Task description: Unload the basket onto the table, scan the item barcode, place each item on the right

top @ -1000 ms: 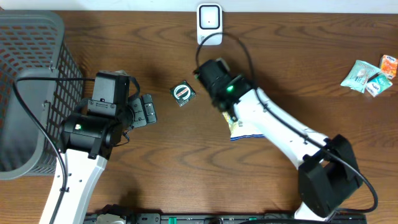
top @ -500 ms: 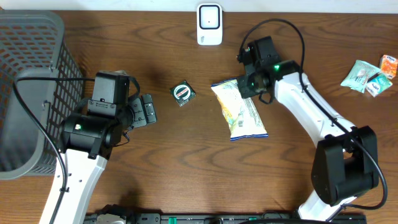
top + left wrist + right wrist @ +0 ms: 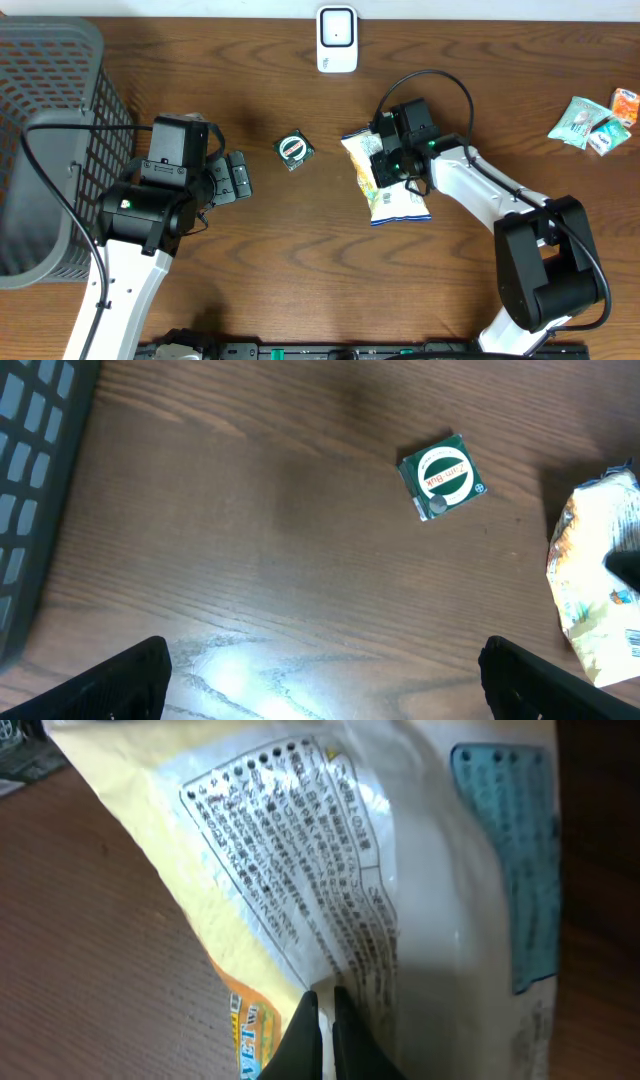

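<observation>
The item, a yellow and white snack bag (image 3: 388,190), lies flat on the table right of centre, its printed back facing up (image 3: 330,870). My right gripper (image 3: 383,162) hovers over the bag's upper half. Its fingertips (image 3: 325,1020) are pressed together against the bag's printed film, with nothing held between them. The white scanner (image 3: 337,38) stands at the table's far edge. My left gripper (image 3: 237,175) sits open at the left, its two fingers wide apart (image 3: 320,680) over bare wood. The bag's edge (image 3: 590,590) shows at the right of the left wrist view.
A small green box with a round label (image 3: 294,150) (image 3: 443,475) lies between the two grippers. A grey mesh basket (image 3: 40,120) fills the left side. Several small packets (image 3: 595,122) sit at the far right edge.
The right gripper shut and came down over the bag's upper part. The left arm stayed still.
</observation>
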Controlling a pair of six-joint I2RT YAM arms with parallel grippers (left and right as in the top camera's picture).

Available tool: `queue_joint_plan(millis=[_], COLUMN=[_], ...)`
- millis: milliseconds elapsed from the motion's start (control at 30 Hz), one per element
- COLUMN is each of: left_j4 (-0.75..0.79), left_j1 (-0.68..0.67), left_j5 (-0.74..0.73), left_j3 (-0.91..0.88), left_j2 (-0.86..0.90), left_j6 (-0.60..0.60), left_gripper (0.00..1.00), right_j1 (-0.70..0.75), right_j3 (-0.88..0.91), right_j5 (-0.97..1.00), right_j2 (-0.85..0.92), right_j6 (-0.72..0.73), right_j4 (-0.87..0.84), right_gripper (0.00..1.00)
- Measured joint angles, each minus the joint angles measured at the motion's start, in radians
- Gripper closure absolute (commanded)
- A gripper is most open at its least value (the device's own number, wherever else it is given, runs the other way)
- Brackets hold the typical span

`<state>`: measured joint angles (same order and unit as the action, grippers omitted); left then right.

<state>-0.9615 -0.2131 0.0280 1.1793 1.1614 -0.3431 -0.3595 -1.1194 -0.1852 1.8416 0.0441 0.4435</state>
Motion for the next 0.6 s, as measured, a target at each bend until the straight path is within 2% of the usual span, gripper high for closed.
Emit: queue_joint_plan(millis=[133, 333, 600], left_j4=[0.000, 0.000, 0.000], left_j1=[0.000, 0.000, 0.000], left_j5=[0.000, 0.000, 0.000], left_j3=[0.000, 0.000, 0.000], left_j2=[0.000, 0.000, 0.000], left_j6=[0.000, 0.000, 0.000], left_gripper=[0.03, 0.02, 0.02], right_j1=[0.000, 0.000, 0.000], right_j3=[-0.011, -0.118, -0.196], right_j5=[-0.006, 0.007, 0.158], right_j2=[0.000, -0.026, -0.138], right_j6=[0.009, 0.017, 0.017], right_j4=[0.034, 0.138, 0.123], right_gripper=[0.99, 0.99, 0.98])
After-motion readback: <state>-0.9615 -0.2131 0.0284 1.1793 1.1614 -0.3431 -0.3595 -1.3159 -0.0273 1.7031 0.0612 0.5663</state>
